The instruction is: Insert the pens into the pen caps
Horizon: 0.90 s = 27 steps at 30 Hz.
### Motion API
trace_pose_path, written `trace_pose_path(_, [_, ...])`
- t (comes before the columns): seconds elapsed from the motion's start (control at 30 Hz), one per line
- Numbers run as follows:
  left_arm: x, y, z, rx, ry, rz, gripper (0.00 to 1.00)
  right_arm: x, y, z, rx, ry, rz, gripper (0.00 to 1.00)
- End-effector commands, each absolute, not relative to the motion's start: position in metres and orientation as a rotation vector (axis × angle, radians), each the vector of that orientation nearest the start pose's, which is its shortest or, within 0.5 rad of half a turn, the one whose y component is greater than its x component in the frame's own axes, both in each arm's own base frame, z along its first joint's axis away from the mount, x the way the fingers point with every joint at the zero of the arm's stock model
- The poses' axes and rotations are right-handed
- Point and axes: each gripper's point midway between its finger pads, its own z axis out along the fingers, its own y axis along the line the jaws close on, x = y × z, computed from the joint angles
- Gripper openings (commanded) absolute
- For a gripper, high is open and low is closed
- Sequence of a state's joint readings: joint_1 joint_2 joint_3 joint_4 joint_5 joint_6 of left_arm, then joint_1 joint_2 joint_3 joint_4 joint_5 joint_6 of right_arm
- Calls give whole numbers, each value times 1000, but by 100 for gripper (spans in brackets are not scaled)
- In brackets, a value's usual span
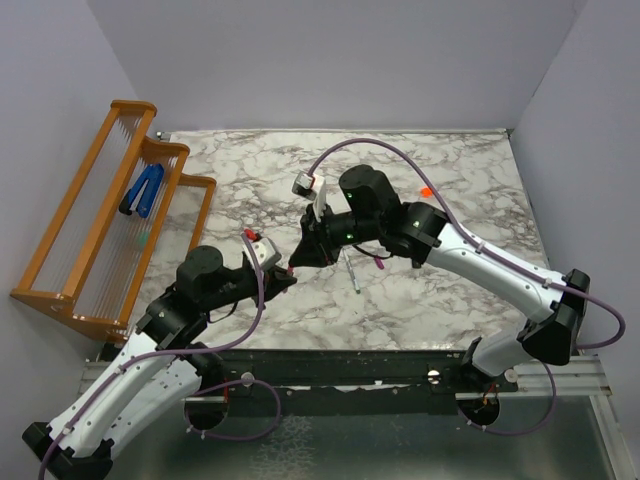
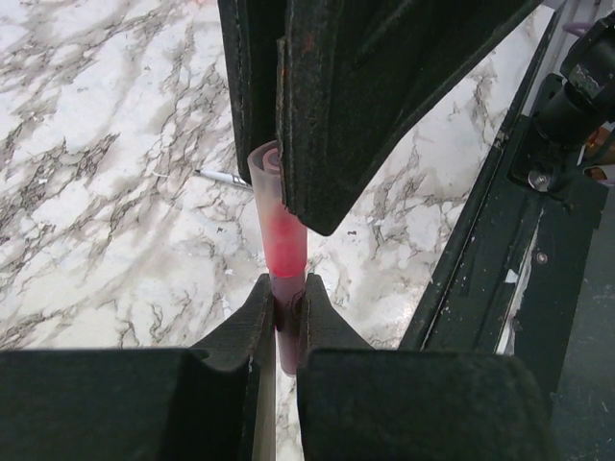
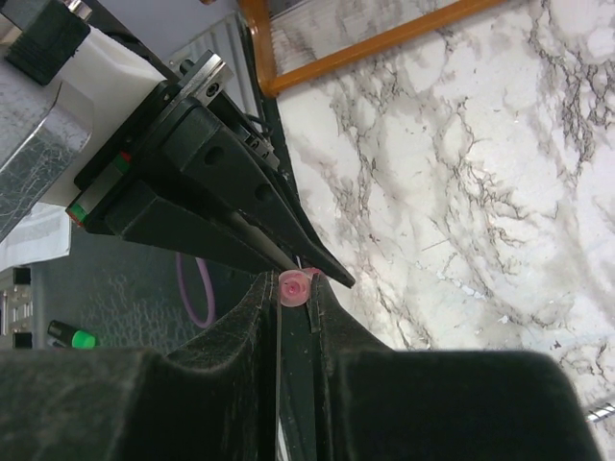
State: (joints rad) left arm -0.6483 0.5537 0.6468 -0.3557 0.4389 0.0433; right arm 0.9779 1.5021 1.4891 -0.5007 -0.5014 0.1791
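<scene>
Left gripper (image 2: 285, 288) was narrow, pinched on the dull pink pen (image 2: 286, 309); the pen ran straight out from between my fingers toward my other hand. Right gripper (image 3: 293, 284) was narrow too, clamped on the pale pink cap (image 2: 271, 202); in the right wrist view the cap showed end-on as a small pink ring between my fingers. Both grippers met tip to tip above the bench (image 1: 450, 160), toward the near edge and left of its middle. Pen and cap were in line and joined; pink showed through the cap's translucent wall (so the pen's end sat inside it); whether it was fully seated I could not tell.

White-grey pen (image 1: 352, 271) lay flat on the marble just right of the two grippers, near the middle of the bench, touching nothing. Magenta cap (image 1: 380, 263) lay close beside it, partly under my right arm. Orange cap (image 1: 426, 191) sat alone well apart, toward the far right corner.

Wooden rack (image 1: 100, 230) stood along the left edge; blue clip (image 1: 143, 190) rested on one of its upper tiers.
</scene>
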Motion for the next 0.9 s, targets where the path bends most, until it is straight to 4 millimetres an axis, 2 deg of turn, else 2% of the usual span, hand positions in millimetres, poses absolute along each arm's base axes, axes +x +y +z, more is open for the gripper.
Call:
trace_pose_path(0.0, [153,-214,406,796,970,-808,0,97,390,203,-1371,2253,1225,0])
trace_pose_path(0.23, [154,-213,410,806,968,-783,0,94,382,191,-1375,2293,1191,0])
trace_pose_path(0.33, [156,-212,403,812,1005,-774,0,96,380,191,-1376,2294,1166,0])
trace_pose_path(0.43, [163,-212,382,817,1101,-762,0,102,379,203,-1361,2263,1133,0])
trace_pose_path(0.53, [162,-210,364,809,1164,-778,0,115,380,228,-1313,2192,1076,2])
trace_pose_path(0.63, [163,-208,339,819,1258,-776,0,134,380,269,-1252,2078,1001,42])
trace_pose_path(0.7, [167,-210,318,842,1342,-770,0,149,377,303,-1185,1984,945,67])
trace_pose_path(0.73, [170,-212,305,858,1395,-768,0,156,375,323,-1140,1934,919,85])
trace_pose_path(0.8, [175,-212,281,872,1498,-752,0,176,362,368,-1011,1823,838,98])
trace_pose_path(0.87, [180,-211,261,879,1578,-732,0,189,336,424,-841,1682,784,100])
